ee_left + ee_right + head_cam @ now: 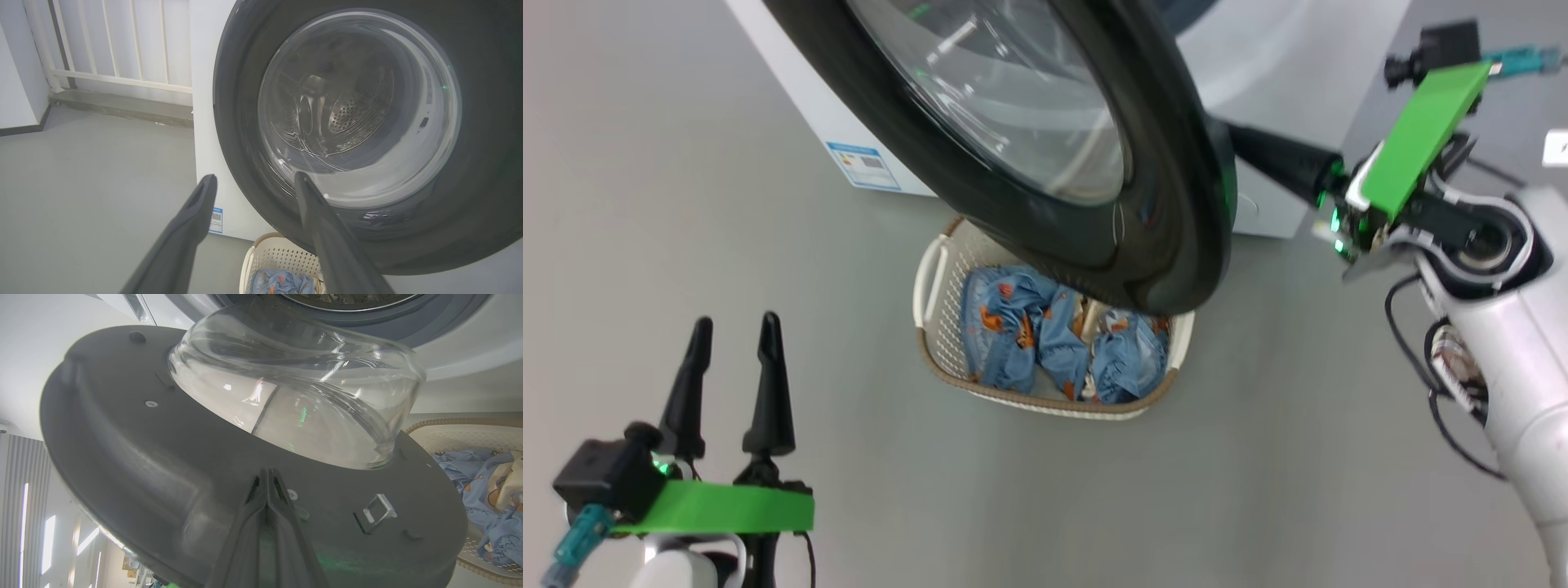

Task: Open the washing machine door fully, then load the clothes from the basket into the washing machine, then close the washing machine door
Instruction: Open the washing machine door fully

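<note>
My right pincer (1230, 132) has its two dark fingers pressed together with nothing between them. In the head view they reach in from the right and slip behind the edge of the washing machine door (1176, 204). Through my right wrist camera, the joined tips sit at the door's dull grey inner face, just below the bulging glass bowl (294, 396) and a little to the left of a small metal latch (378, 512). I cannot tell whether the tips press on the face or only meet it. The door stands swung out from the washing machine (1282, 65), with the grey gasket and the drum's rim in view above the bowl in that wrist view. My left pincer (735, 322) hangs at the lower left of the head view. Its fingers are spread wide apart and hold nothing, and it is well clear of both door and basket. In my left wrist view those fingers point up at the door's glossy black outer rim, and the perforated steel drum shows through the glass. The basket (931, 286) sits on the grey floor (686, 204) just in front of the machine and beneath the open door, whose lower rim hides the basket's far side in the head view. The clothes (1013, 335) lie bunched inside the basket, light blue with small orange figures and a bit of cream fabric among them. A blue label sticker (866, 167) shows low on the machine's white side, to the left of the door.
</note>
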You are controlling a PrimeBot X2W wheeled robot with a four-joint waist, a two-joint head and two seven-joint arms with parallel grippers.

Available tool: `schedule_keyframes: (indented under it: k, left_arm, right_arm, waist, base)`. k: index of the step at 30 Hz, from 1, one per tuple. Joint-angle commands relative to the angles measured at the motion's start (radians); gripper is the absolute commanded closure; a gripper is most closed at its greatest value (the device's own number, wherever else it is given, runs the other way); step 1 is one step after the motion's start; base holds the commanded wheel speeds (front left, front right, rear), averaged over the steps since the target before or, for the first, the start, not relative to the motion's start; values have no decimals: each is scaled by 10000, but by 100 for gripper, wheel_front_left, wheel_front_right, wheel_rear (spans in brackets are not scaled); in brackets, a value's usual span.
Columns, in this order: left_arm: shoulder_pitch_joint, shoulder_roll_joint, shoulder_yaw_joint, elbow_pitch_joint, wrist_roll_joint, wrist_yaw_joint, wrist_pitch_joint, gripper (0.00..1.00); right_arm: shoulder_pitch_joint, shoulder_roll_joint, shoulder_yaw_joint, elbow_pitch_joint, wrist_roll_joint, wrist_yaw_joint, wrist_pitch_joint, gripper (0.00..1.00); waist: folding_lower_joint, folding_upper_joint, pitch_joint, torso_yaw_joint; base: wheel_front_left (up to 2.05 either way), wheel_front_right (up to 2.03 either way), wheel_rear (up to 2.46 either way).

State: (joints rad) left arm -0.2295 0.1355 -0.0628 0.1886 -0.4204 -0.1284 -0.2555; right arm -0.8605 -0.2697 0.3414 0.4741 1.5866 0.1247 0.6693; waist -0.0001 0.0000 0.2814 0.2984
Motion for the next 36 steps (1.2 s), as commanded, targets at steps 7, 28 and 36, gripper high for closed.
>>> schedule_keyframes:
  k: [7, 28, 36]
  left_arm:
    - [406, 167, 289, 64, 212, -23, -63, 0]
    - [1039, 369, -228, 458, 463, -23, -63, 0]
    - [1102, 387, -206, 423, 444, -23, -63, 0]
  right_arm:
    - [1279, 281, 74, -656, 479, 60, 305, 100]
    - [3336, 1195, -35, -1147, 817, 60, 739, 100]
    - [3401, 1371, -193, -1142, 669, 60, 849, 100]
  waist:
    - [1, 0, -973, 892]
    - [1, 0, -2340, 2211]
    - [1, 0, -2335, 2295]
  base:
    - [0, 0, 0]
    - [0, 0, 0]
    - [0, 0, 0]
